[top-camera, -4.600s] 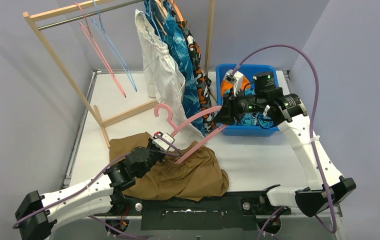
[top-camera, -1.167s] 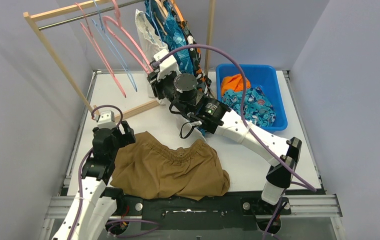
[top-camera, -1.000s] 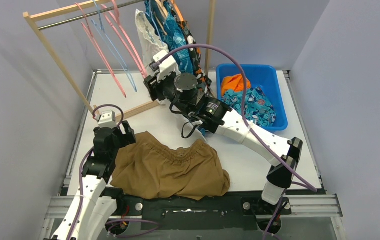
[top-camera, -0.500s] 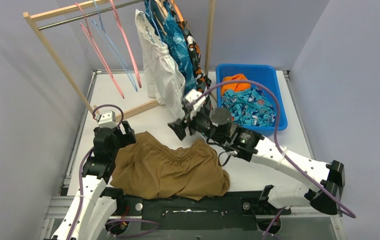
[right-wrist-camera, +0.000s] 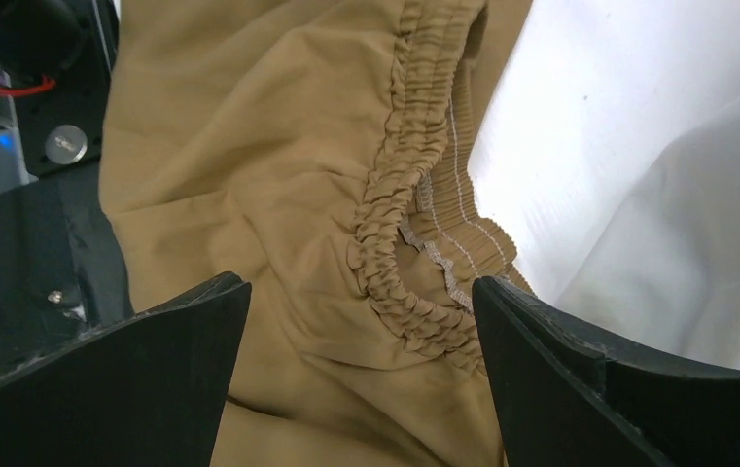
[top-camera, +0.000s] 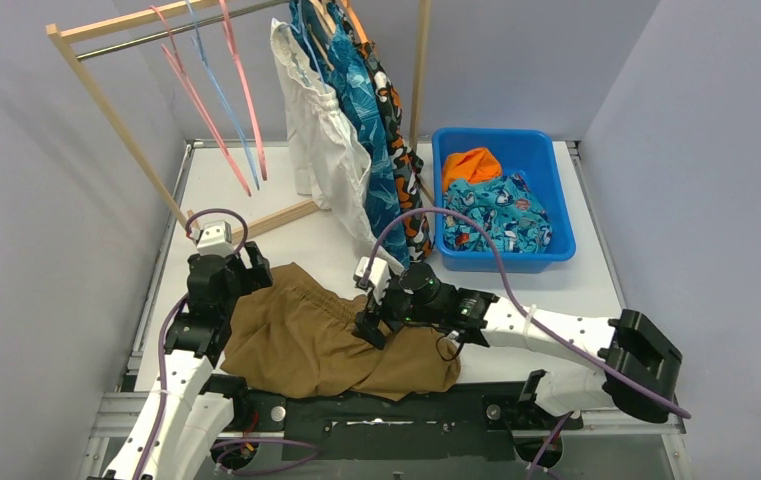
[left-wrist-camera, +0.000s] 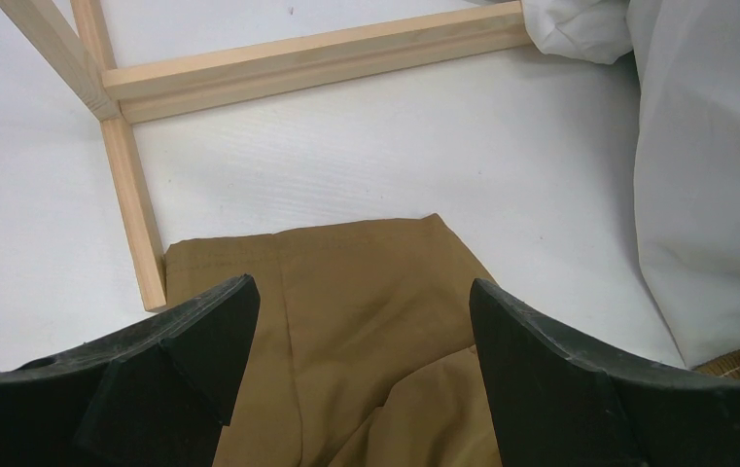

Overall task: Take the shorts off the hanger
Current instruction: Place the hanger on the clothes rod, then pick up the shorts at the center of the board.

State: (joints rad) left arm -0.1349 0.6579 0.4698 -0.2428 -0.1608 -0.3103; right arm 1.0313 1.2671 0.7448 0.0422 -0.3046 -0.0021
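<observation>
Left fingers (left-wrist-camera: 181,341) and right fingers (right-wrist-camera: 171,341) gape wide, empty, over the brown shorts (top-camera: 306,345).

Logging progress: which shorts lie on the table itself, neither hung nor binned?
The plain brown shorts, spread on the table. White, blue and camouflage pairs hang on the rack; orange and teal ones sit in the blue bin.

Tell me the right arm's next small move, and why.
Probably lower the right gripper and close on the elastic waistband: its jaws stand open directly over it, the brown shorts lie free on the table, and the blue bin holds other shorts.
</observation>
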